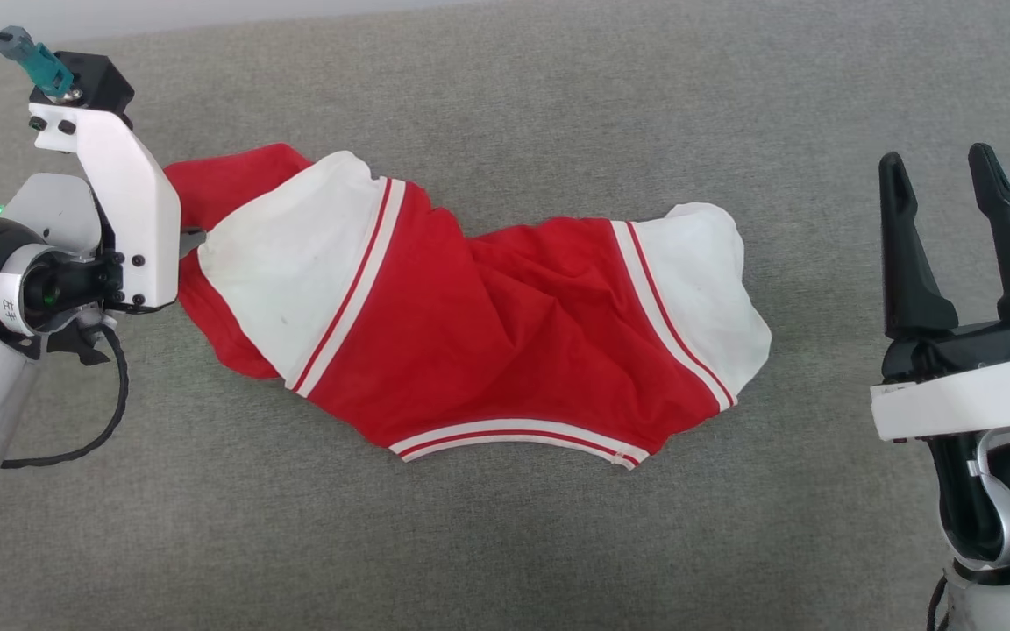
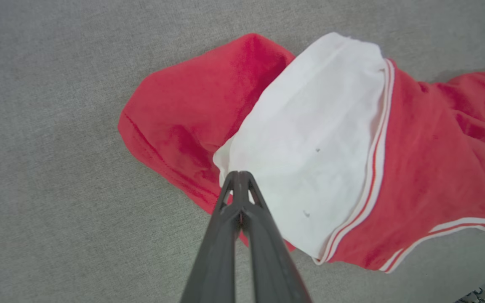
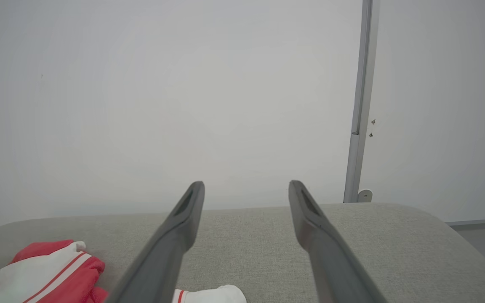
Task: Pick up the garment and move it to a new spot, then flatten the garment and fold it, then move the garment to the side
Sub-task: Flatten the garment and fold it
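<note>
A: Two grippers, one at work. The left gripper has its fingers pressed together on the edge of the white sleeve panel, with what looks like a pinch of cloth between them.

B: And the right gripper?

A: Spread wide, holding nothing, near the worktop's right edge, well apart from the garment.

B: Where does the garment lie?

A: Crumpled across the middle of the grey padded worktop, red body twisted between its two white panels, one end reaching toward the left edge.

B: So the pick-up is the step in hand. How to do it well?

A: My judgement: lift slowly and straight up, since thin fabric could slip out of so small a pinch. Watch whether only the top layer rises. From one hold the shirt will hang and drag, so carry it high, or let the right gripper take the far panel. Set it down with room all round for flattening.
</note>
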Robot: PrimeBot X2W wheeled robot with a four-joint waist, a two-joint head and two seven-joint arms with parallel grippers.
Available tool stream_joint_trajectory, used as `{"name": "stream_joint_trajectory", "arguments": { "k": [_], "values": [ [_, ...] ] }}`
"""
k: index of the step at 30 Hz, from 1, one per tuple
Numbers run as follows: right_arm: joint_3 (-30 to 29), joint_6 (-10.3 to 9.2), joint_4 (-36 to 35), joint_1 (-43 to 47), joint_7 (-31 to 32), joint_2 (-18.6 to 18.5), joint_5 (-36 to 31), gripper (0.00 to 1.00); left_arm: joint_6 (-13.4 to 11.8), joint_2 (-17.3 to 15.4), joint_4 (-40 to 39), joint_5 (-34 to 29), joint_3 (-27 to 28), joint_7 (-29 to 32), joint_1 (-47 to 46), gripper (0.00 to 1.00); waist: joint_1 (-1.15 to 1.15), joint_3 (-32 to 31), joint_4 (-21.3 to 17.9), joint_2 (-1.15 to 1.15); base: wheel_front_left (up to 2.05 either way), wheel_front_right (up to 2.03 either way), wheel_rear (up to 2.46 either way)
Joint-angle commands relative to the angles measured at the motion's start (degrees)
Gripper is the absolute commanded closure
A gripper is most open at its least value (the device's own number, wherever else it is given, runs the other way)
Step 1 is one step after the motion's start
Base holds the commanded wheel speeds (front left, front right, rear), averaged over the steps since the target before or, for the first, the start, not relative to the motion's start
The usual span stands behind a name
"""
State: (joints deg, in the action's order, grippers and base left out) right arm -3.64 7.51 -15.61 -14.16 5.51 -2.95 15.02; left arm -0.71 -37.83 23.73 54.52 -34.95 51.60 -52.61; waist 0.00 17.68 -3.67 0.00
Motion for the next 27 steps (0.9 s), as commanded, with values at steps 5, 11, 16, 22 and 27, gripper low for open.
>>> {"name": "stream_joint_trajectory", "arguments": {
  "k": [5, 11, 16, 22, 27],
  "values": [
    [0.38, -0.03, -0.16, -0.16, 0.36, 0.02, -0.45, 0.00, 0.79, 0.09, -1.61, 0.27, -0.39, -0.60, 0.46, 1.00, 0.00, 0.12, 0.54, 0.00, 0.00, 0.00, 0.00],
    [0.91, -0.03, -0.80, -0.61, 0.65, 0.02, -0.56, 0.00, 4.86, -0.56, -3.03, -3.46, -3.73, -1.80, -0.59, 0.00, 0.00, 0.91, 0.11, 0.00, 0.00, 0.00, 0.00],
    [0.96, -0.03, -1.35, -0.56, 0.78, 0.03, -0.70, 0.00, 7.41, -1.85, -3.62, -7.51, -7.61, -5.11, -1.49, 0.00, 0.00, 2.00, -0.55, 0.00, 0.00, 0.00, 0.00],
    [0.99, -0.03, -1.29, -0.37, 0.61, 0.02, -0.65, 0.00, 8.12, -1.72, -1.08, -6.99, -10.35, -8.09, -2.17, 0.00, 0.00, 2.65, -0.97, 0.00, 0.00, 0.00, 0.00],
    [1.04, -0.03, -1.21, -0.42, 0.61, 0.02, -0.83, 0.00, 8.16, -2.69, -0.16, -8.37, -13.23, -9.36, -3.50, 0.00, 0.00, 2.82, -0.92, 0.00, 0.00, 0.00, 0.00]
  ]
}}
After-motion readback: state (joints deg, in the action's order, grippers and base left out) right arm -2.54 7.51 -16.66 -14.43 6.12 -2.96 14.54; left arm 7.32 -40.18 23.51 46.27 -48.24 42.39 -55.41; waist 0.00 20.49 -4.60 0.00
